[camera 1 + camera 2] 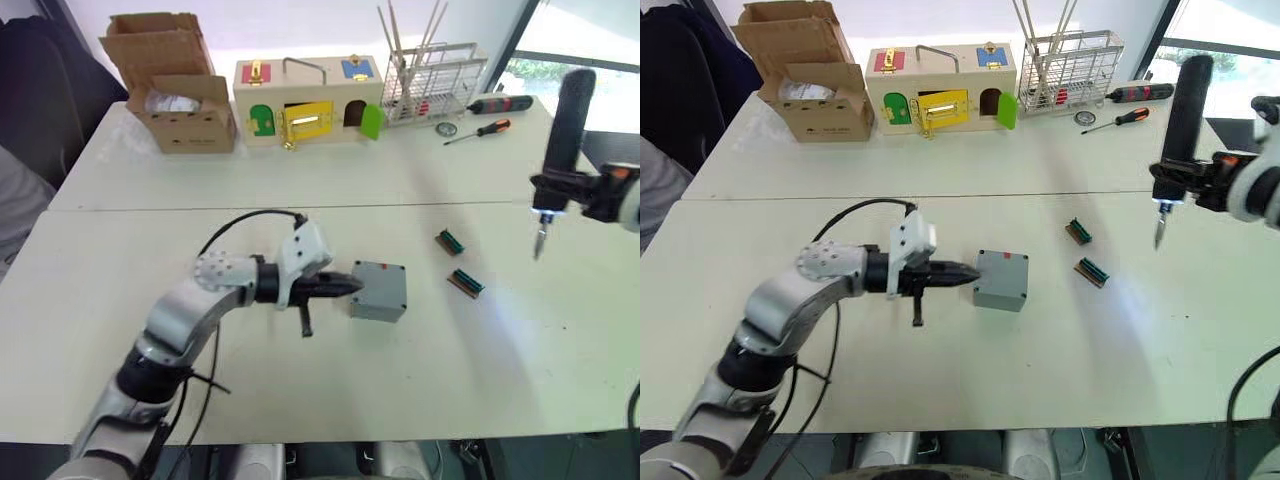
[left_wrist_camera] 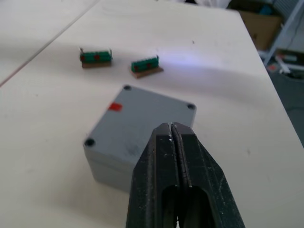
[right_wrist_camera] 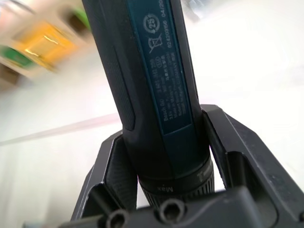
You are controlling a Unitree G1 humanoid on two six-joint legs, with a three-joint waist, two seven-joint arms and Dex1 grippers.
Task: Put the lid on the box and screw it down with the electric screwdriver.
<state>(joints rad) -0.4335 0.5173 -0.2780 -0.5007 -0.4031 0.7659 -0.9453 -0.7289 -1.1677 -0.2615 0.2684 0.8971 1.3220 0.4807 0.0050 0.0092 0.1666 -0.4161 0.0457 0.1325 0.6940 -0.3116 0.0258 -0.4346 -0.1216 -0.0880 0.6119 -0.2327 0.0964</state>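
The grey box (image 1: 376,307) stands mid-table with the lid (image 1: 380,278) lying on top of it, its red mark (image 2: 114,107) facing up. My left gripper (image 1: 354,285) is shut and empty, its tip above the lid, over the box's left edge. In the left wrist view the joined fingertips (image 2: 164,137) overlap the lid's near edge. Far to the right, my right gripper (image 1: 556,186) is shut on the electric screwdriver (image 1: 566,125), held upright above the table with its bit (image 1: 539,240) pointing down. The right wrist view shows the fingers (image 3: 229,142) clamping the dark barrel (image 3: 152,71).
Two small green connector blocks (image 1: 449,240) (image 1: 466,283) lie right of the box. Along the far edge stand a cardboard box (image 1: 180,95), a wooden box with coloured doors (image 1: 305,105), a wire rack (image 1: 430,80) and two hand screwdrivers (image 1: 498,104) (image 1: 480,130).
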